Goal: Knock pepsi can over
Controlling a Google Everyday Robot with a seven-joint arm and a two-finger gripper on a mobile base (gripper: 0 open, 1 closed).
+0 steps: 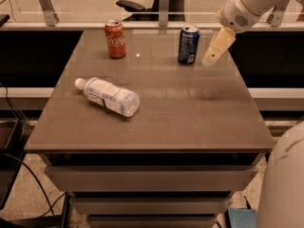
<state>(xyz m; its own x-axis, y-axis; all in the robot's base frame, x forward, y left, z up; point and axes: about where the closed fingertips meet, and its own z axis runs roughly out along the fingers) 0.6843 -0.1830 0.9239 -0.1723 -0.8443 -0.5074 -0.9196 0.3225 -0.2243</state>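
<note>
- I see the claw (210,58) at the far right of the worktop (190,118), slanting down and left from the white arm (249,6).
- Claw opening: can't tell from this angle, it reads as one pale shape.
- The pepsi can (188,44) is upright near the far edge, right of centre, silver top up and pale label patch facing me.
- The claw tip sits just to the right of the pepsi can, level with its lower half. There's a small gap between them, no contact.
- A red Coca-Cola can (115,39) is also upright on the far edge, left of centre and well apart from the pepsi can.
- A clear water bottle (108,96) lies on its side on the left half, white cap pointing far-left.
- The claw's shadow (213,95) falls on the worktop nearer me.
</note>
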